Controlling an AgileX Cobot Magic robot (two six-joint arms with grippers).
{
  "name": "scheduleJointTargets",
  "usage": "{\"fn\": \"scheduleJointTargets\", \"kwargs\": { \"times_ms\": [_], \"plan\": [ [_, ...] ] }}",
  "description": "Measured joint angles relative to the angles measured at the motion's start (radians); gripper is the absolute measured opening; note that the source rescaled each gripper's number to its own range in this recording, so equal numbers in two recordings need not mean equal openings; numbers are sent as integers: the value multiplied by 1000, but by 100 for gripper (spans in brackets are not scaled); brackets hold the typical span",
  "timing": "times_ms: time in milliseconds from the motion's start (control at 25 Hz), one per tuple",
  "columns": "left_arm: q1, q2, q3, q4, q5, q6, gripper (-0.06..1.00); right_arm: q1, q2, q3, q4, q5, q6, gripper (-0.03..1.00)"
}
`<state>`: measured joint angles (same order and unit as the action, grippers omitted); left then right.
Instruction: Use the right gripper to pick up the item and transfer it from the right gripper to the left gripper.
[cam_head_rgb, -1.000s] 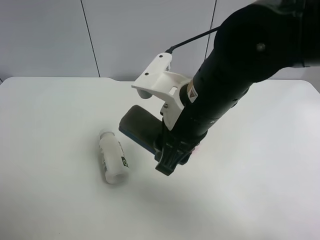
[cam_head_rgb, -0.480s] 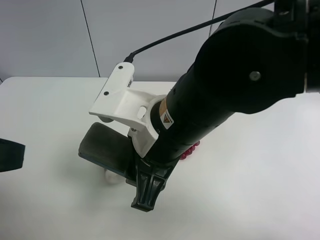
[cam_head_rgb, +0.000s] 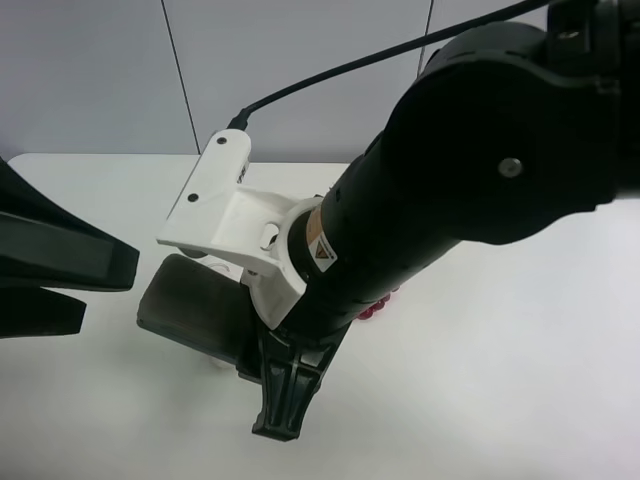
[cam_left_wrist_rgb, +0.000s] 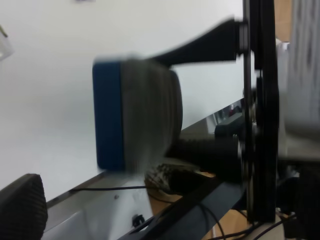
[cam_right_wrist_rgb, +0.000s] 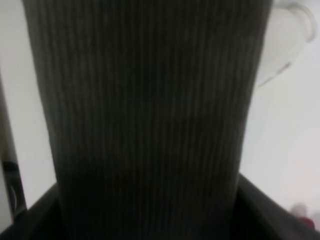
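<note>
My right pincer (cam_head_rgb: 272, 385) is clamped tight on the item (cam_head_rgb: 190, 312), holding it off the white table (cam_head_rgb: 500, 380), just beside my left pincer (cam_head_rgb: 105, 290), whose jaws gape wide and empty.

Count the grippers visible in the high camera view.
2. The right gripper is at centre, shut on the item; the left gripper is at the view's left edge, open, close to the item but apart from it. None looks hidden.
</note>
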<state>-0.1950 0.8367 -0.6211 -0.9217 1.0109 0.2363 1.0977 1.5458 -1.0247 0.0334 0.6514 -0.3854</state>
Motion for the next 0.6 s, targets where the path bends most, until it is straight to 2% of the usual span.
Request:
{"fn": "scheduleJointTargets", "kwargs": {
  "times_ms": [280, 600],
  "plan": [
    [0, 75, 0, -23, -18, 49, 100, 30, 0, 0, 38, -34, 0, 0],
    [0, 85, 0, -38, -18, 57, 100, 30, 0, 0, 95, -129, -6, 0]
  ]
}}
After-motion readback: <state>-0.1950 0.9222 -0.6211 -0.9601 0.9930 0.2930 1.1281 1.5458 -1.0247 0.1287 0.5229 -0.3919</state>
